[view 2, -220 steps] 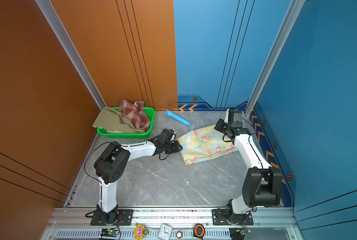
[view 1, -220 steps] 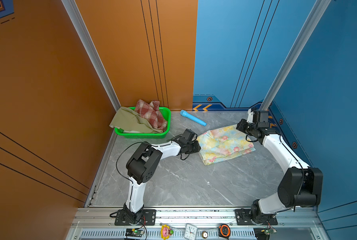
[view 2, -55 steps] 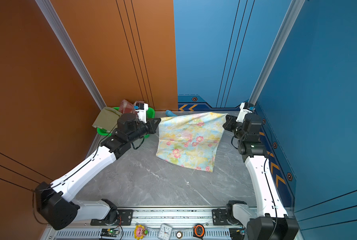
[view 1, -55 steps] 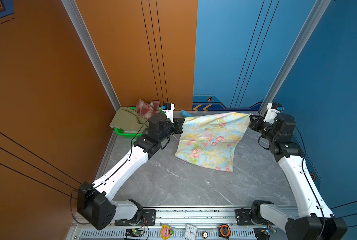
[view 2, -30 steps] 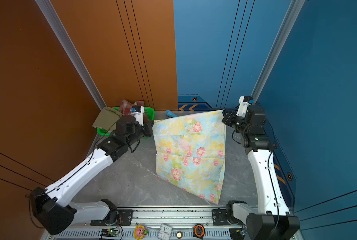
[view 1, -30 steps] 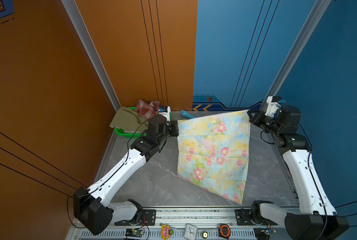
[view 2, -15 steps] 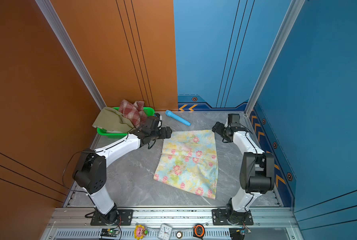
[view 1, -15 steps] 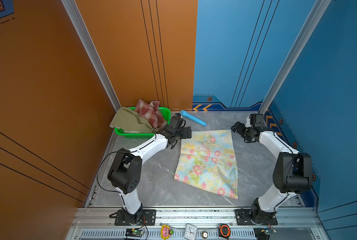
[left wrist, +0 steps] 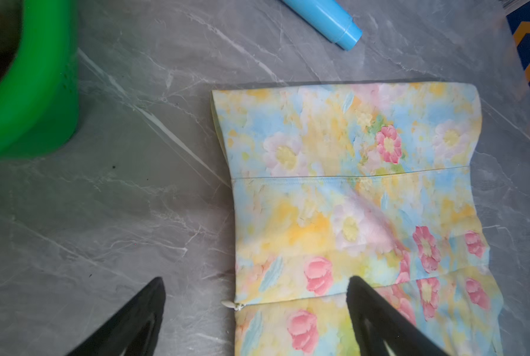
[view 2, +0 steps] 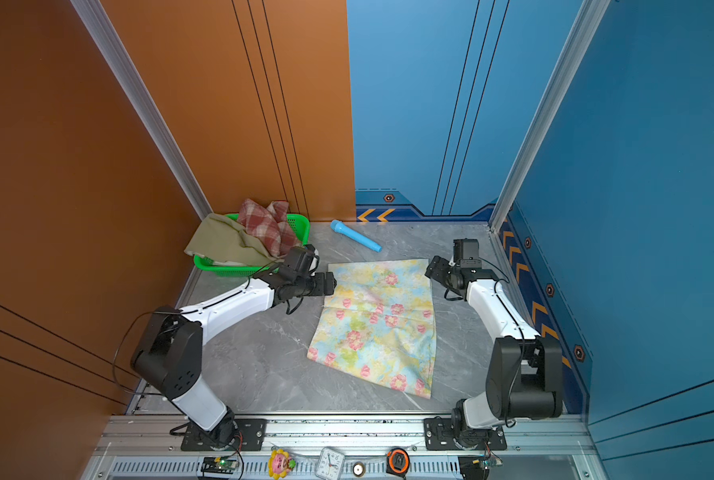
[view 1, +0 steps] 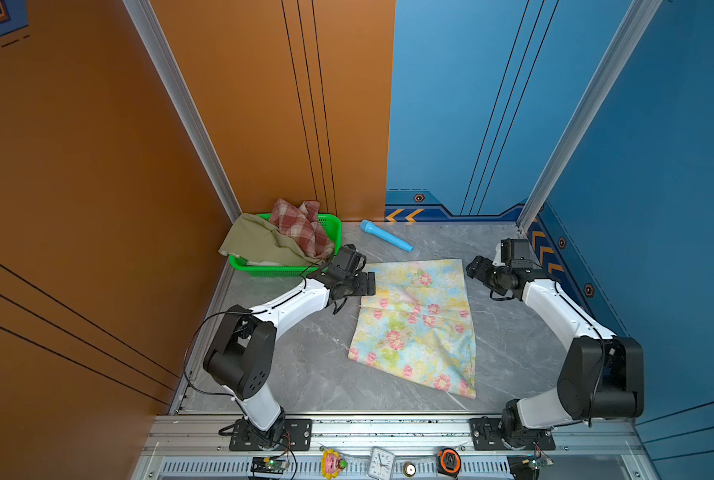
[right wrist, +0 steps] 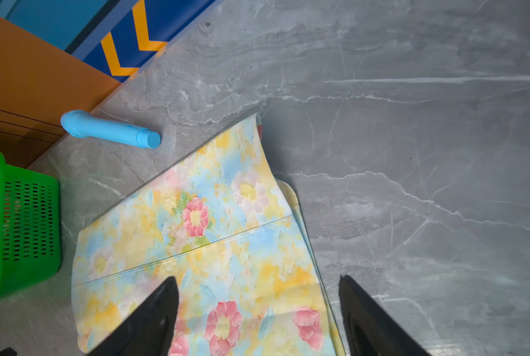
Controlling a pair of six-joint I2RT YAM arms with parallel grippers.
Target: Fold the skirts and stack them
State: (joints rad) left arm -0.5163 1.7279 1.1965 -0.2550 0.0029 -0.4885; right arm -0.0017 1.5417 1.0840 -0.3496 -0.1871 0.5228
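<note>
Nearest us, on the front rail, sit a small clock and an orange tape measure. Beyond the rail we note the floral skirt spread flat on the grey marble counter, its wider hem toward the rail and slanting, its narrower waist toward the far wall. A straight seam crosses it below the waist, and a zip pull shows at one side edge. The left end effector sits low at the skirt's waist-side left edge. In the left wrist view it stands wide open with nothing clamped, one of its fingers over the print and its mate over bare counter; whether either touches the cloth we cannot tell. The right end effector sits just beside the opposite waist corner. In the right wrist view it is likewise spread wide and holds nothing, straddling the skirt's edge. Farther back, a light-blue tube lies on the counter near the wall, apart from the skirt. In the far left corner a green mesh basket holds the olive skirt, draped over its rim, and the plaid skirt, bunched on top.
</note>
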